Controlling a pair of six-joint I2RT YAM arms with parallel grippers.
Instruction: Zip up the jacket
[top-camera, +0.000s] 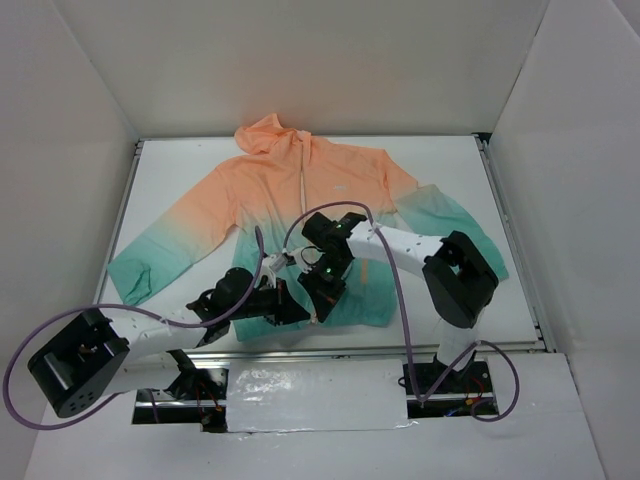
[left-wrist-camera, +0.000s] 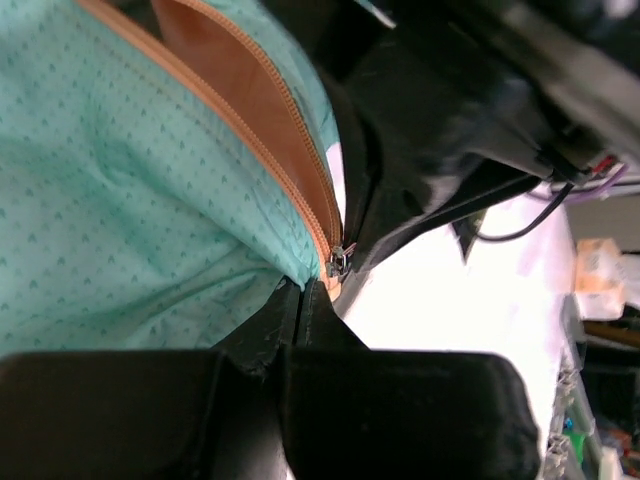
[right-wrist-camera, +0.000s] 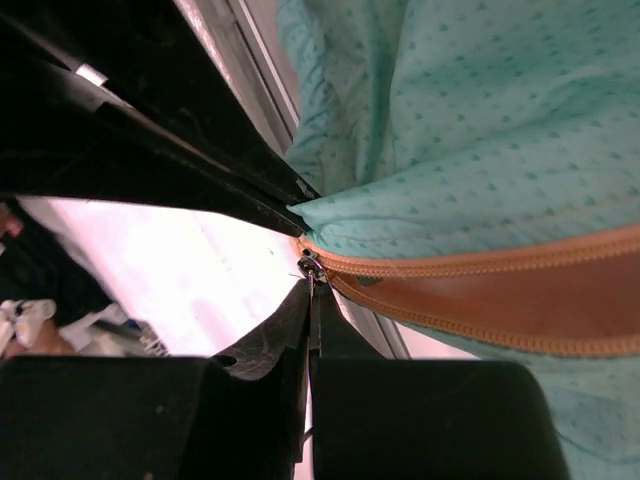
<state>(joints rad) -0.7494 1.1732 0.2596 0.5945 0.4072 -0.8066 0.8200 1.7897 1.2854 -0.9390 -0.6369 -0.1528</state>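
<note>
The jacket (top-camera: 300, 200) lies flat on the white table (top-camera: 450, 165), hood at the far side, orange fading to teal at the hem. Its front zipper stands parted near the hem, two orange tooth rows (right-wrist-camera: 480, 290) spreading apart. My left gripper (left-wrist-camera: 302, 290) is shut on the teal hem corner (left-wrist-camera: 285, 265) just beside the zipper slider (left-wrist-camera: 340, 262). My right gripper (right-wrist-camera: 311, 285) is shut on the slider's pull (right-wrist-camera: 311, 266). In the top view both grippers, left (top-camera: 296, 308) and right (top-camera: 322, 300), meet at the hem's middle, close together.
White walls box in the table on three sides. A metal rail (top-camera: 380, 350) runs along the near edge, just below the hem. Purple cables (top-camera: 262, 255) loop over both arms. The right arm's elbow (top-camera: 458, 280) rests over the jacket's right sleeve end.
</note>
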